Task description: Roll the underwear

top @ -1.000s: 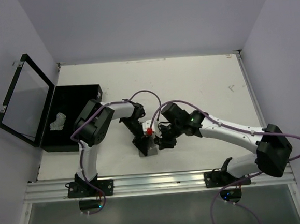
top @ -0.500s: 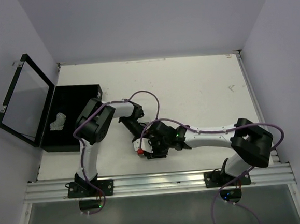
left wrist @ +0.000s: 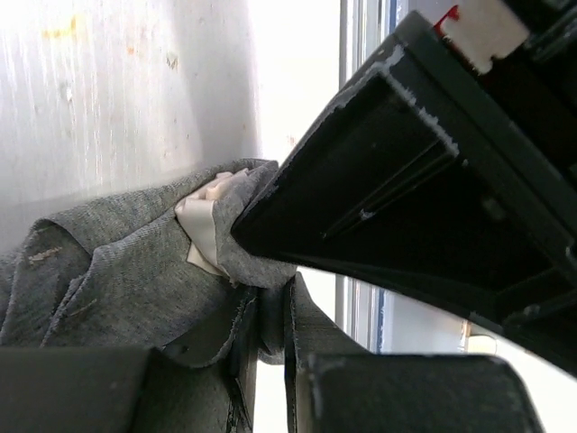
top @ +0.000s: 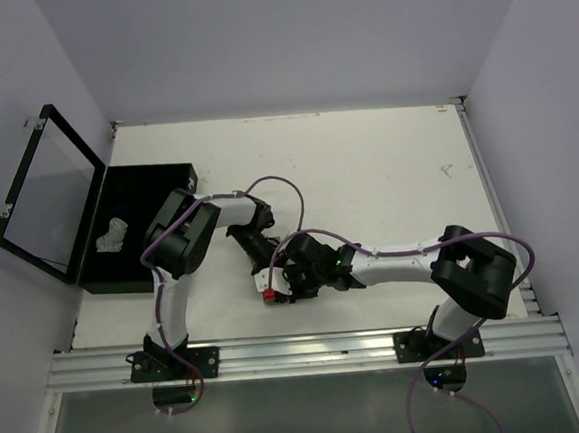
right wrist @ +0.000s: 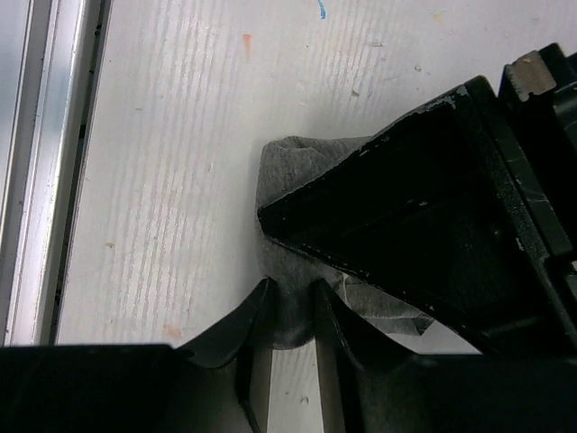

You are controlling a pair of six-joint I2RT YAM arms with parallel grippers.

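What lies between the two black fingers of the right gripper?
A fold of the heather grey cloth underwear sits between the fingertips of the right gripper; nearer the wrist, the white table shows. The right wrist view shows this.

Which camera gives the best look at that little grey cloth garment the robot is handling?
The left wrist view: the small heather grey cloth garment fills the lower left, with its weave, folds and a cream patch plain to see. The right wrist view shows only a small, partly covered bundle. The top view hardly shows it.
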